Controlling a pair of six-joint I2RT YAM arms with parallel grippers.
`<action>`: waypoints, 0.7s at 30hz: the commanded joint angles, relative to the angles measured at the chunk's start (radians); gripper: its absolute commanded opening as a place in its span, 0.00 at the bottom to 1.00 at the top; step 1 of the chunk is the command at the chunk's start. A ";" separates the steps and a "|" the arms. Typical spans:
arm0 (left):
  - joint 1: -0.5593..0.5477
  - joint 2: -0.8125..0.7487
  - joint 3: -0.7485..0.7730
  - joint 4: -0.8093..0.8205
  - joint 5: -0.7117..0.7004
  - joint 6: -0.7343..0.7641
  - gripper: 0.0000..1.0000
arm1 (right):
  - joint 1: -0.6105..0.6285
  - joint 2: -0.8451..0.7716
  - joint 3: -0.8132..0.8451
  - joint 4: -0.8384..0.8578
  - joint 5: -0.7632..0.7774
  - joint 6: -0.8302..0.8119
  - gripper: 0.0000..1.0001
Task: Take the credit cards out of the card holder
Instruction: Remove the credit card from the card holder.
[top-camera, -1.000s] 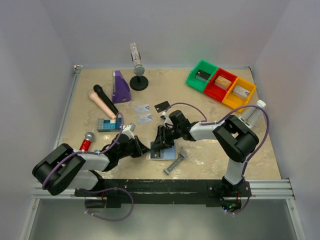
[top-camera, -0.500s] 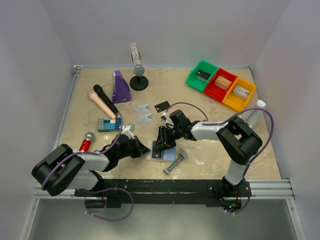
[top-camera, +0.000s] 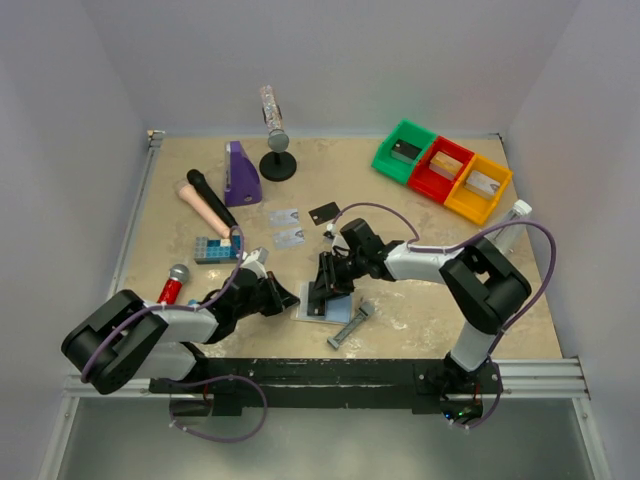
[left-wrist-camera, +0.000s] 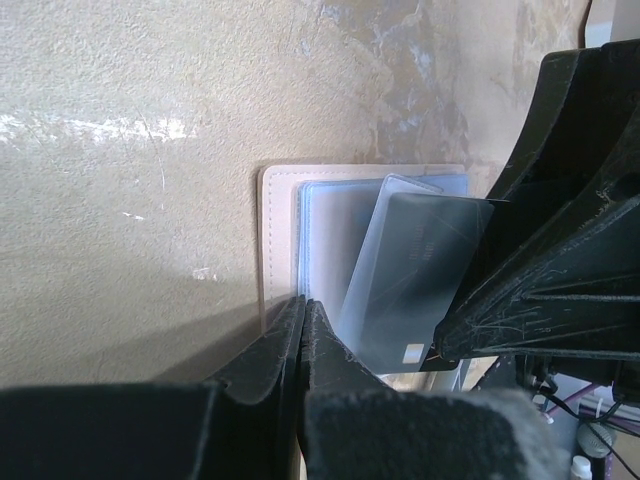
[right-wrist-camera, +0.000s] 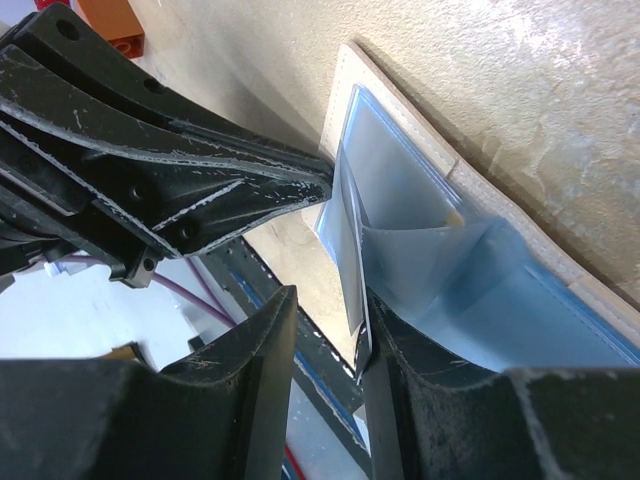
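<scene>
The card holder (top-camera: 336, 309) lies open on the table near the front, pale blue panels up with tan edging (left-wrist-camera: 278, 230). A dark card (left-wrist-camera: 420, 270) stands partly out of its clear pocket. My left gripper (top-camera: 291, 298) is shut, its tips (left-wrist-camera: 303, 302) resting at the holder's left edge. My right gripper (top-camera: 320, 292) is over the holder with jaws apart (right-wrist-camera: 328, 300); the card's edge (right-wrist-camera: 352, 290) leans against one finger. Two pale grey cards (top-camera: 284, 216) (top-camera: 290, 236) and a black card (top-camera: 323, 212) lie on the table behind.
A grey bar tool (top-camera: 350, 326) lies just right of the holder. A blue studded block (top-camera: 217, 249), a red-handled microphone (top-camera: 173, 283), a black microphone (top-camera: 210, 198) and a purple object (top-camera: 241, 172) are at the left. Green (top-camera: 405, 150), red (top-camera: 441, 167) and orange (top-camera: 478, 186) bins stand back right.
The right arm's elbow has drifted slightly to the right. Both grippers stay at the holder, with little visible movement.
</scene>
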 joint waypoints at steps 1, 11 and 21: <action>-0.003 -0.007 -0.020 -0.061 -0.055 0.005 0.00 | -0.002 -0.044 0.012 -0.015 0.007 -0.025 0.34; -0.003 -0.027 -0.023 -0.087 -0.069 0.008 0.00 | -0.017 -0.075 -0.019 -0.029 0.019 -0.045 0.32; -0.003 -0.044 -0.030 -0.096 -0.075 0.007 0.00 | -0.022 -0.084 -0.027 -0.037 0.021 -0.051 0.30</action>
